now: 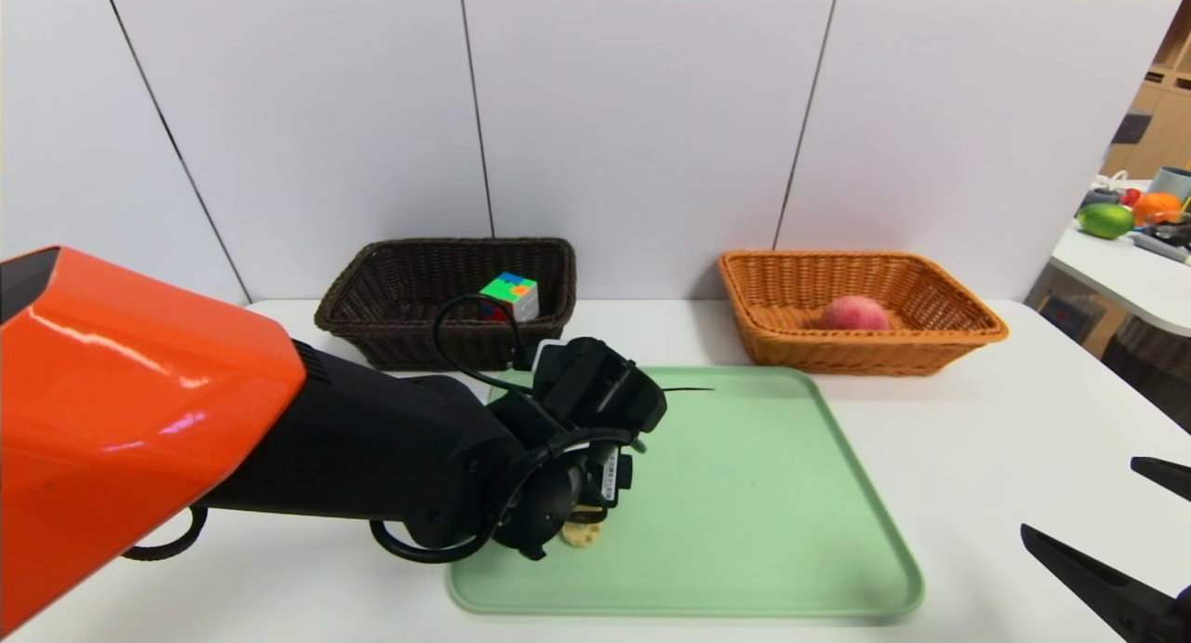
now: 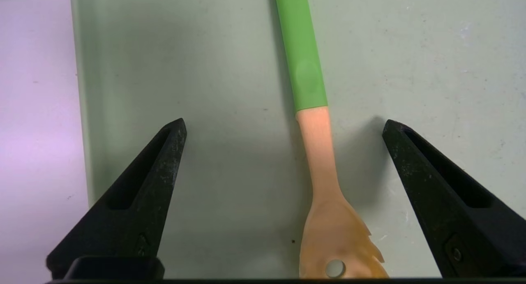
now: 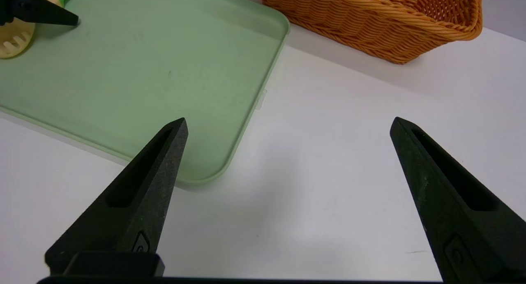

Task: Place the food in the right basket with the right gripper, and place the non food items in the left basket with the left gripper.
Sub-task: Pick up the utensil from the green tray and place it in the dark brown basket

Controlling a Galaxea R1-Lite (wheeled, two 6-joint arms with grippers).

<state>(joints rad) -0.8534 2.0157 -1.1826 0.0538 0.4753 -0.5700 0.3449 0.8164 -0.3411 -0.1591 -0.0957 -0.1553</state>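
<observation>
left gripper (image 2: 283, 130) hovers low over the green tray (image 1: 791, 531), jaws spread wide and empty, with the green-handled pasta spoon (image 2: 318, 152) lying flat on the tray between them. behind the tray, the dark basket (image 1: 372, 285) holds a puzzle cube (image 1: 510, 295) and the orange basket (image 1: 940, 341) holds a pink fruit (image 1: 853, 314). right gripper (image 3: 287, 125) waits wide open and empty over the table (image 3: 349, 132), right of the tray.

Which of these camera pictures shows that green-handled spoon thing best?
The left wrist view: the green-handled pasta spoon lies on the tray between the open left gripper. The head view shows only its toothed end under the arm; the right wrist view catches it far off in a corner.
</observation>
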